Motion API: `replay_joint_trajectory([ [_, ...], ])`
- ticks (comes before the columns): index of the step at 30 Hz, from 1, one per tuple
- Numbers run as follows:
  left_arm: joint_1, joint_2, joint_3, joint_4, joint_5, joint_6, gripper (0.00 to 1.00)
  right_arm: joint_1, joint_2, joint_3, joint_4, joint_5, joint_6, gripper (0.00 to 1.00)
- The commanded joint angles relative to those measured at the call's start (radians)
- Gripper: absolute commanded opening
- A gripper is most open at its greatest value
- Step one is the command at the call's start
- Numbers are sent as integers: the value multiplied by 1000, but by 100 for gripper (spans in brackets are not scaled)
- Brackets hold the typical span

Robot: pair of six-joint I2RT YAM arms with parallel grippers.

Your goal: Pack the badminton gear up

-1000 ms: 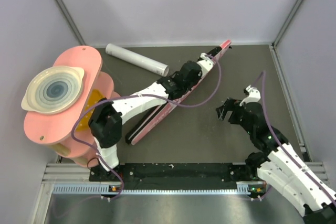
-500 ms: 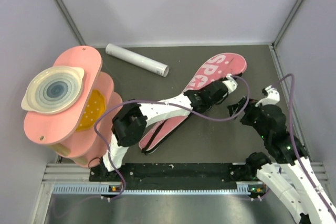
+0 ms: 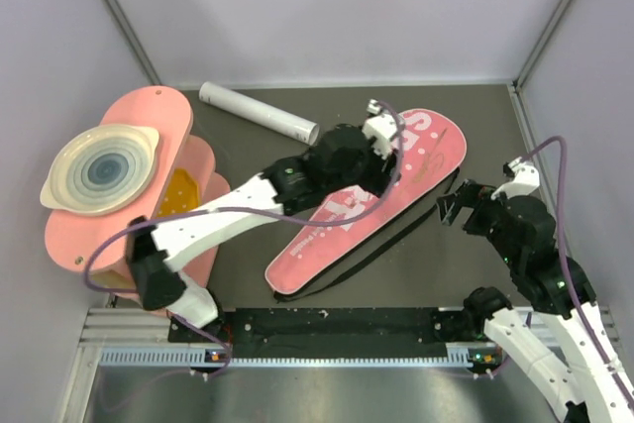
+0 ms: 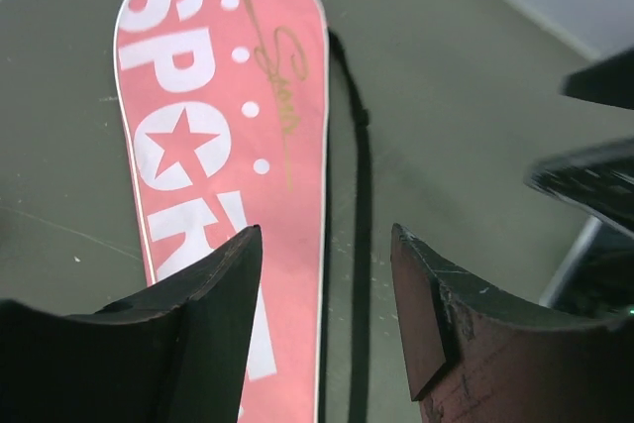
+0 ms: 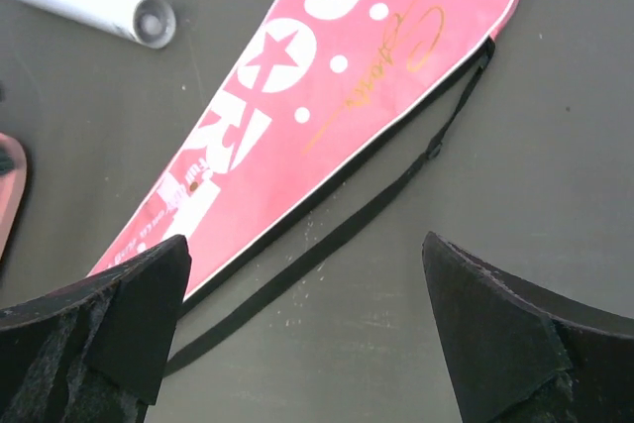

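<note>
SPORT bag lies flat, middle hidden by left gripper; it and right gripper gape empty.

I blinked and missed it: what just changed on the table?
The bag, held up on edge by the left gripper, tipped over and now lies flat, lettering up; that gripper let go and opened. The right gripper shifted slightly right. Tube, boards and dish stayed put.

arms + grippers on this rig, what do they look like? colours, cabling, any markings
Left arm and right arm: white shell links with black joint housings. A thin purple cable loops loosely outside each arm. Left gripper and right gripper: two black wedge-shaped fingers, scuffed at the edges. No markings readable.
</note>
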Motion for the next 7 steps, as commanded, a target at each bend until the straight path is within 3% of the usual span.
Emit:
replay_joint_trajectory([
  [1, 1, -250, -154, 108, 103, -73, 60, -11, -53, 83, 4, -32, -77, 99],
  [7, 1, -604, -364, 231, 147, -75, 68, -10, -222, 78, 84, -52, -118, 99],
])
